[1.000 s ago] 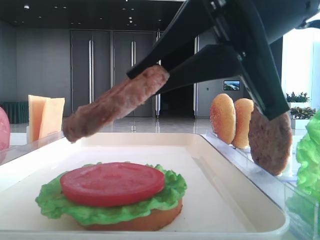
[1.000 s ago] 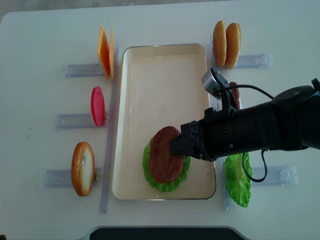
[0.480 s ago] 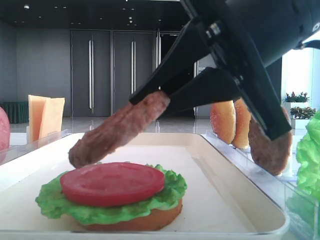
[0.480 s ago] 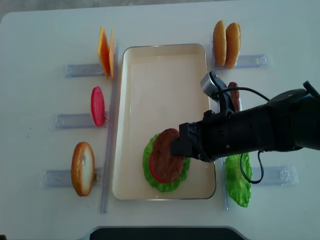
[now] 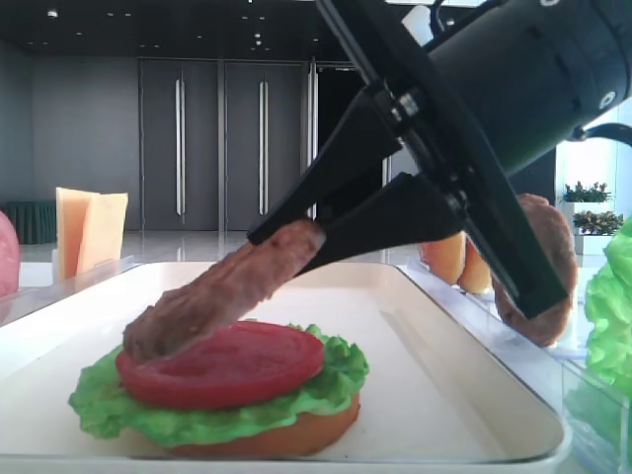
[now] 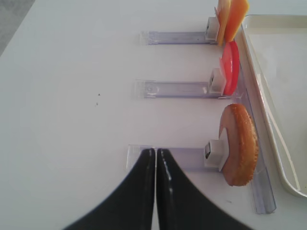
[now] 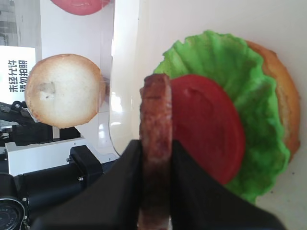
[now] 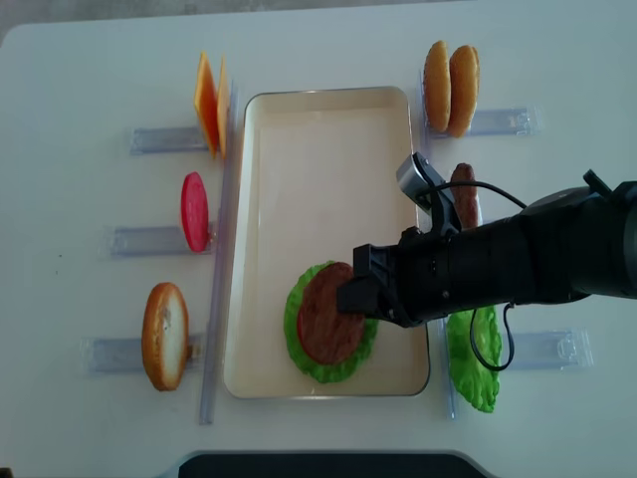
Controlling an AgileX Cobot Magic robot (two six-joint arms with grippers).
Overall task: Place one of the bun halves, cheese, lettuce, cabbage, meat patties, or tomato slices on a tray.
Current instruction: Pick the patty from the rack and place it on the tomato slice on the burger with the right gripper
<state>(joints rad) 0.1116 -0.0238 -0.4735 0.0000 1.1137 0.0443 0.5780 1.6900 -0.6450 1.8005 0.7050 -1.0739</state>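
**Patty touching down on the stack**

Right gripper (image 7: 156, 158) is clamped on the patty (image 5: 222, 291)'s edge; the far edge rests on the tomato slice (image 5: 219, 362), near edge tilted up. I'd lower until flat and centred, then release, else it may slide off the glossy tomato. Grainy brown disc over smooth red slice, frilly lettuce (image 5: 326, 385), bun half (image 7: 285, 105), in the cream tray (image 8: 328, 129). Left gripper (image 6: 156, 165) sits closed and empty near the rack.

Patty (image 5: 222, 293) tilted, low edge on tomato slice (image 5: 222, 363); lettuce (image 5: 326, 380), bun (image 5: 296, 436) beneath, in tray (image 5: 449, 375).
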